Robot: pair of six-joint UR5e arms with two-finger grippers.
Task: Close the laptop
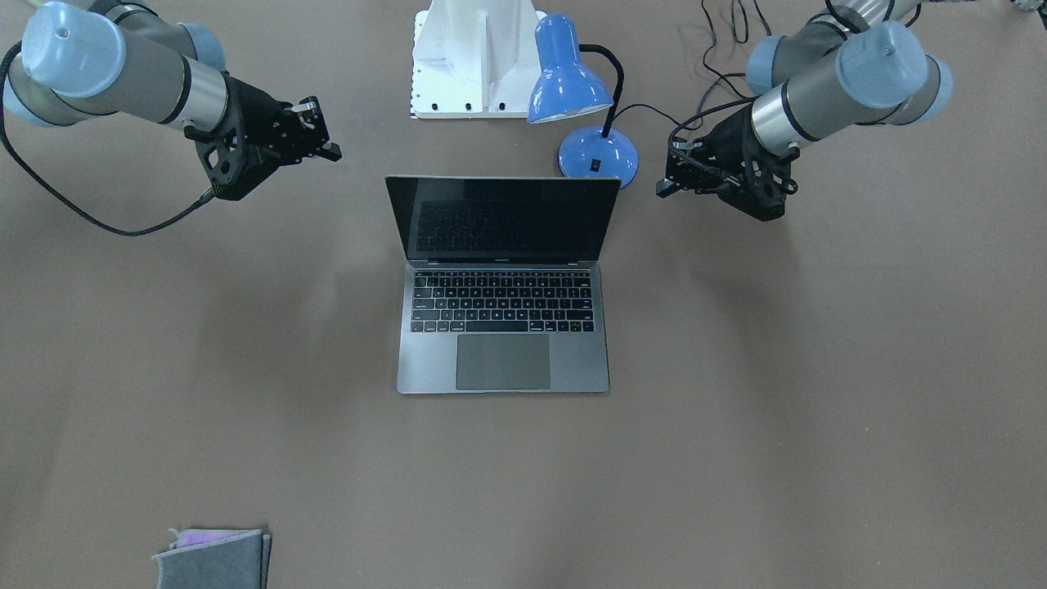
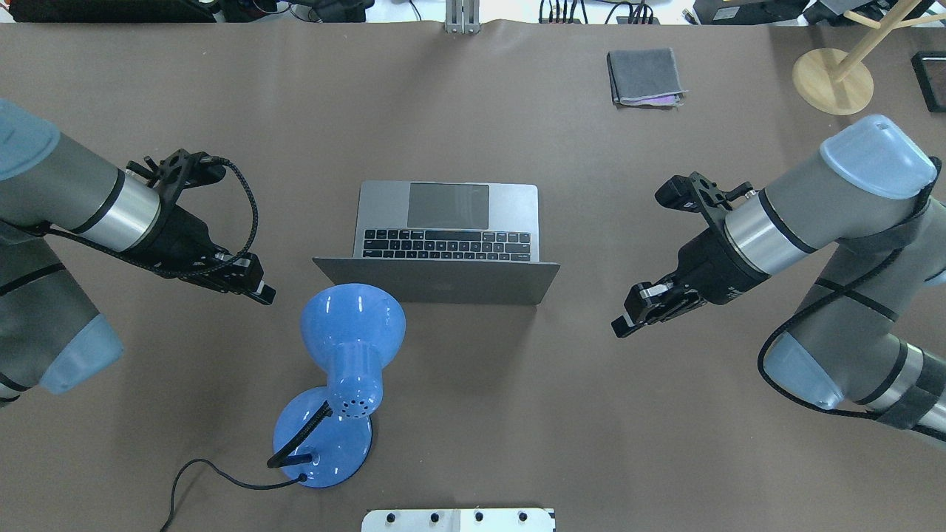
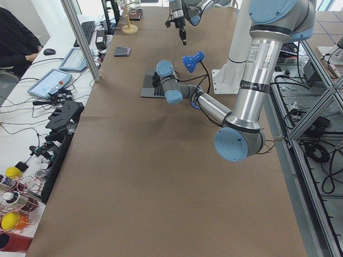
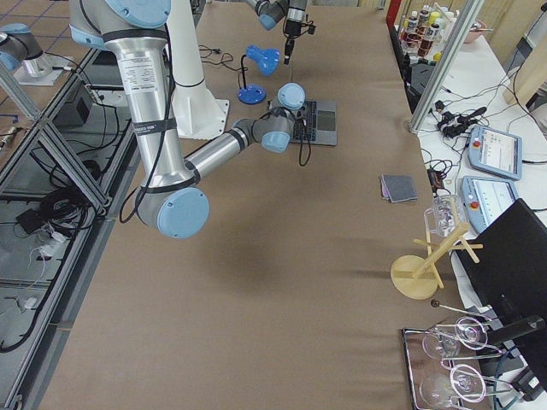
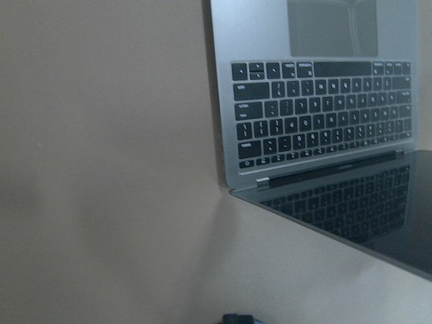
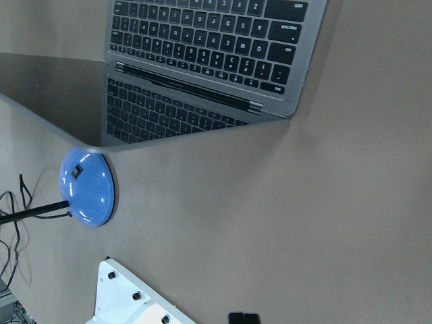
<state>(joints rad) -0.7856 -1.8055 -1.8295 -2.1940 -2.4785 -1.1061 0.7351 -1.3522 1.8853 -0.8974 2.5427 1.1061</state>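
Observation:
The laptop (image 1: 503, 360) lies open in the middle of the table, its black screen upright and tilted back, its lid (image 2: 436, 282) facing the robot. It also shows in the left wrist view (image 5: 317, 121) and the right wrist view (image 6: 209, 47). My left gripper (image 2: 260, 293) hovers left of the lid's edge, apart from it, fingers together and empty. My right gripper (image 2: 623, 323) hovers right of the lid, also apart from it, shut and empty. In the front view the left gripper (image 1: 662, 190) is on the right and the right gripper (image 1: 331, 150) on the left.
A blue desk lamp (image 2: 347, 332) stands just behind the lid on my left side, its cable trailing toward the robot. A folded grey cloth (image 2: 644, 75) lies at the far right. A wooden stand (image 2: 831, 81) is at the far right corner. The white robot base (image 1: 470, 65) is behind the lamp.

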